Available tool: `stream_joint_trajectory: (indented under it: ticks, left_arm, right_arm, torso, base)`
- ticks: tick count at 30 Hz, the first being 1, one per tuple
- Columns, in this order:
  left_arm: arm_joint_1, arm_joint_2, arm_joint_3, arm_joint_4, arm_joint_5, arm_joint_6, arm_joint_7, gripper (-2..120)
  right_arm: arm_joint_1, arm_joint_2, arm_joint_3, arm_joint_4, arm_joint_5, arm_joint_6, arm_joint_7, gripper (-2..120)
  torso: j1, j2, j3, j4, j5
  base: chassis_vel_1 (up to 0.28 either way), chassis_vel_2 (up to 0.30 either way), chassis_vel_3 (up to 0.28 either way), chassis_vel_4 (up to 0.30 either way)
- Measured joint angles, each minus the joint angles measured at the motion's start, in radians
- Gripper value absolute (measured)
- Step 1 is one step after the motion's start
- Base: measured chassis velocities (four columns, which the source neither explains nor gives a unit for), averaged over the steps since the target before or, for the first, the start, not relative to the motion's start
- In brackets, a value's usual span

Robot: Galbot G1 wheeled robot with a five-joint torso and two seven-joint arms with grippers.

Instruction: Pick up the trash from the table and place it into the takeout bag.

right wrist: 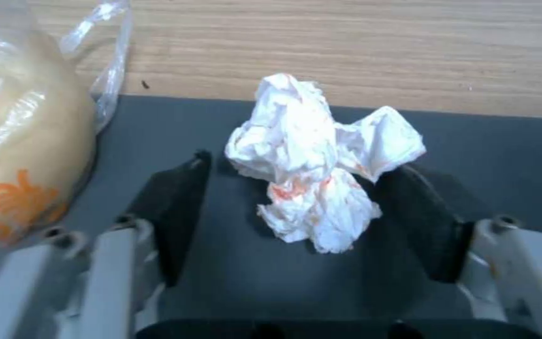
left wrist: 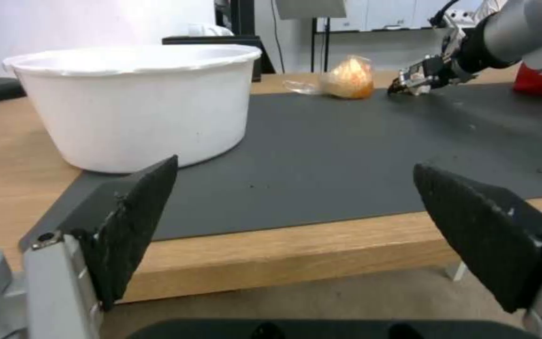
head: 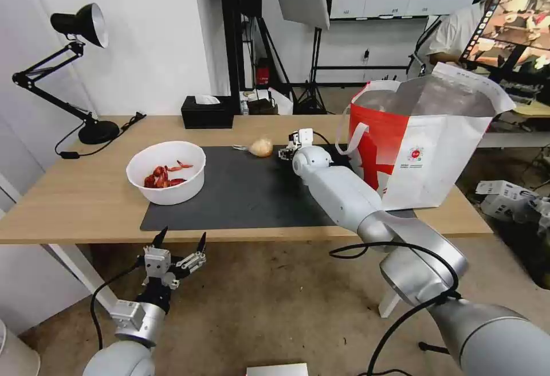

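A crumpled white tissue [right wrist: 315,179] with orange stains lies on the dark grey mat [head: 246,198]. My right gripper [right wrist: 301,165] is open around it, one finger on each side, low over the mat beside the small clear bag [head: 261,147] with a yellowish lump. In the head view the right gripper [head: 286,151] sits between that bag and the red-and-white takeout bag [head: 424,152], which stands open at the table's right end. The white bowl [head: 172,192] of red crayfish shells rests at the mat's left. My left gripper [head: 182,238] is held open in front of the table's [head: 86,192] front edge.
A black tissue box [head: 207,112] stands at the table's back edge and a black desk lamp [head: 80,26] at the back left. White equipment [head: 504,195] lies on the floor to the right of the table.
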Motion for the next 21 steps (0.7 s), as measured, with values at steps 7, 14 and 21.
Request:
stream_joint_trajectory:
  ticks: [7,14,21]
  left_arm:
    - [0.000,0.001,0.007,-0.002,0.001,0.000,0.000,100]
    - [-0.010,0.014,0.005,0.000,-0.002,0.000,0.000,100]
    - [-0.008,0.013,0.010,-0.003,-0.002,0.000,0.000,100]
  right_arm:
    - [-0.005,-0.013,-0.003,0.024,0.003,-0.005,0.006,41]
    - [-0.026,-0.024,-0.008,0.062,0.006,-0.005,0.029,14]
    - [-0.034,-0.044,-0.024,0.103,0.027,0.001,0.055,0]
  torso:
    - [0.000,0.000,0.000,-0.0004,0.0000]
    - [0.000,0.000,0.000,-0.0003,0.0000]
    - [0.000,0.000,0.000,-0.0003,0.0000]
  base:
    - [0.000,0.000,0.000,0.000]
    - [0.000,0.000,0.000,0.000]
    - [0.000,0.000,0.000,0.000]
